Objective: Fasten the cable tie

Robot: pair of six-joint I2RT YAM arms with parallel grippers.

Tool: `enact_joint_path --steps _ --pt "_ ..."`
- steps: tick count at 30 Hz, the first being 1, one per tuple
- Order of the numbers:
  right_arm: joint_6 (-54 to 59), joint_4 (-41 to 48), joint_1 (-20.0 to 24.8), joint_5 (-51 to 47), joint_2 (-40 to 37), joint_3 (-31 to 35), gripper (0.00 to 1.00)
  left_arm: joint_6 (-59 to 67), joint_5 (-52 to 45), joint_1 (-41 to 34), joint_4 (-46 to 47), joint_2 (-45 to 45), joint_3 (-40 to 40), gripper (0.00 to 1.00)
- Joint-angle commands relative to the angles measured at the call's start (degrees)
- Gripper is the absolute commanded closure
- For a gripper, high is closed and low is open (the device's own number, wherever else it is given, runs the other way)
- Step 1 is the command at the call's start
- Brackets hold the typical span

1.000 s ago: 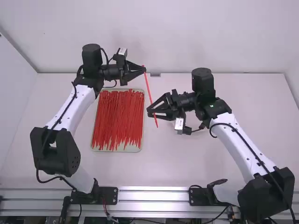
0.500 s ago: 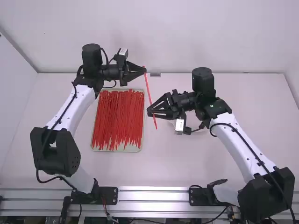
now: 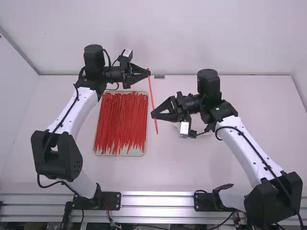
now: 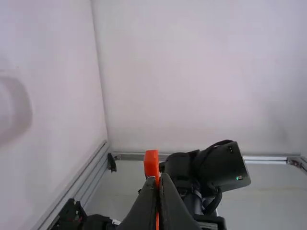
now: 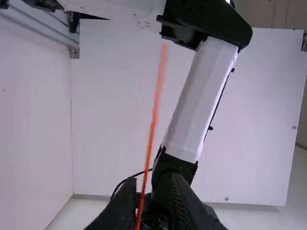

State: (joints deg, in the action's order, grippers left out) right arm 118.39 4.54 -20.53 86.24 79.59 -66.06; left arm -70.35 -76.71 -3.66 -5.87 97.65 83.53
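Compared with a second ago, the red cable tie (image 3: 152,98) stands nearer to upright. Its free tail sits further in toward the tray, while both grippers are where they were.

Nearest, the right gripper's fingers are closing onto the cable tie low down, with only a short tail poking out beyond them on the near side. In its wrist view the cable tie (image 5: 154,110) runs out from between those fingers toward the other arm. I judge this grip is there to steer the tail, so that it can be bent round to the head.

Farther off, the left gripper is pinched together on the opposite end, the head (image 4: 151,163) sticking out just past its fingertips. It holds that end up off the table, presumably as the fixed target.

Below both grippers, on the left arm's side, lies the tray (image 3: 145,152) of spare ties (image 3: 120,122).
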Motion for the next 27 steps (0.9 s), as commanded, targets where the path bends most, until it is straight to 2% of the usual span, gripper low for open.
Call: enact_joint_path --steps 1,2,6,9,12,14,17,21,25,27 --pt "-1.2 0.0 0.3 0.8 -0.1 -1.4 0.92 1.8 -1.9 -0.1 -0.4 -0.3 1.0 0.98" --pt "-1.7 0.0 0.3 0.8 -0.1 -1.4 1.00 2.2 -2.0 -0.1 -0.3 -0.3 1.0 0.98" --pt "-13.7 -2.8 -0.5 0.2 -0.1 -1.4 1.00 5.4 -2.0 -0.1 -0.5 -0.3 1.0 0.98" --pt "-30.2 -5.0 -1.7 -2.6 -0.1 -1.4 1.00 11.7 -1.8 -0.1 -0.4 -0.3 1.0 0.98" --pt "-40.5 -5.0 -2.1 -2.9 -0.1 -1.4 1.00 16.0 -1.2 -0.1 -0.4 -0.3 1.0 0.98" --pt "-52.7 -5.4 -2.0 -2.0 -0.1 -1.4 1.00 20.6 0.2 -0.1 -0.3 -0.3 1.0 0.98" --pt "-65.2 -6.3 -1.7 -3.8 -0.1 -1.4 1.00 26.3 0.2 -0.1 -0.4 -0.3 1.0 0.98" --pt "-72.5 -7.1 -0.4 -7.1 -0.1 -1.4 1.00 35.5 0.2 -0.1 -0.4 -0.3 1.0 0.98" --pt "-73.1 -6.6 0.0 -8.0 0.0 -1.4 1.00 49.8 -2.9 -0.1 -0.4 -0.3 1.0 0.98" --pt "-73.0 -6.1 0.0 -8.1 0.5 -1.4 1.00 52.9 -4.2 -0.1 -0.4 -0.3 1.0 0.98"
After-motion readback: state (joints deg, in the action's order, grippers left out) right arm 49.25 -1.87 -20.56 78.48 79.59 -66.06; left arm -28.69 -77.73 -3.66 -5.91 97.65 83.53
